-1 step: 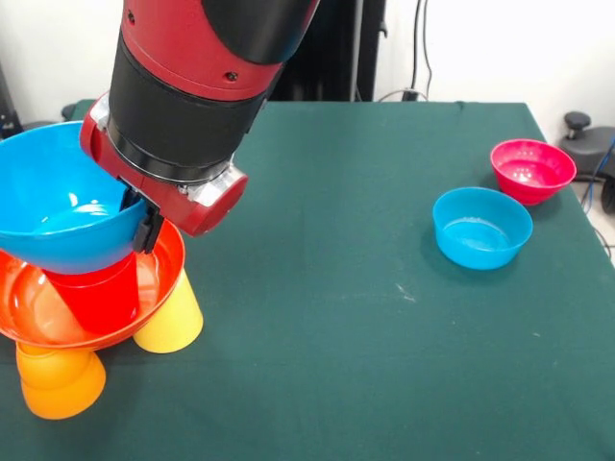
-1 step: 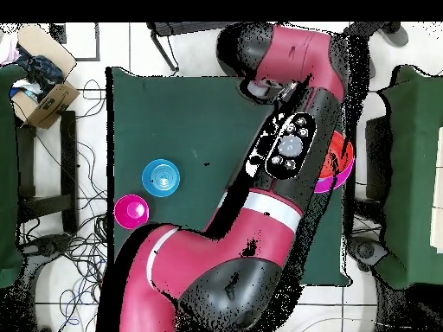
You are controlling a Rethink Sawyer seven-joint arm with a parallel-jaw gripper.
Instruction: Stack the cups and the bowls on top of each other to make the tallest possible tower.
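A dark green cloth covers the desk (image 1: 384, 288), its weave matte and faintly creased; beyond its far edge the front view shows a pale wall and trailing black cables. From overhead, tiled floor surrounds the desk, with a tangle of wires and an open cardboard box (image 2: 45, 86) off one corner

At the near left in the front view stands the tower (image 1: 82, 279): two yellow-orange cups (image 1: 60, 379) upside down at the base, a wide glossy orange-red bowl (image 1: 38, 322) on them, a red cup (image 1: 96, 293) inside it, and a large blue bowl (image 1: 58, 211) tilted on top. All are smooth, shiny plastic, tapered or round

The end effector (image 1: 146, 229) hangs at the blue bowl's right rim, its dark tip against the bowl wall; it clamps the rim between its fingers

Well apart at the far right, a small blue bowl (image 1: 481, 227) and a small magenta bowl (image 1: 532, 170) sit upright just beside each other
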